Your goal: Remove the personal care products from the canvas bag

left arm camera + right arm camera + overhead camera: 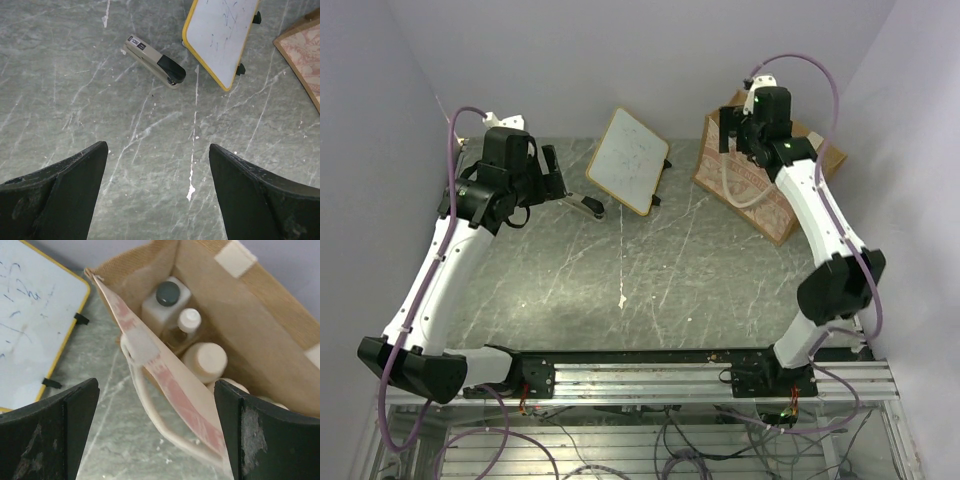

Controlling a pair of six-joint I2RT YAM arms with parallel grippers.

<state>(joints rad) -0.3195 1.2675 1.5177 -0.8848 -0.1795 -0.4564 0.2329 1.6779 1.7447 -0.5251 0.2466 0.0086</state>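
The brown canvas bag (760,190) stands at the back right, its corner also in the left wrist view (305,55). In the right wrist view its mouth (235,325) is open. Inside stand a white bottle with a dark cap (167,294), a slim amber bottle with a white cap (189,320) and cream-capped bottles (205,361), one partly hidden behind my finger. My right gripper (156,385) is open above the bag's near wall and its cream rope handle (150,410); it also shows in the top view (735,135). My left gripper (157,147) is open and empty over bare table at the back left (552,172).
A white board with a yellow wood frame (628,160) lies at the back centre, left of the bag. A small black-and-silver stapler (155,61) lies between the board and my left gripper. Purple walls close in on the back and both sides.
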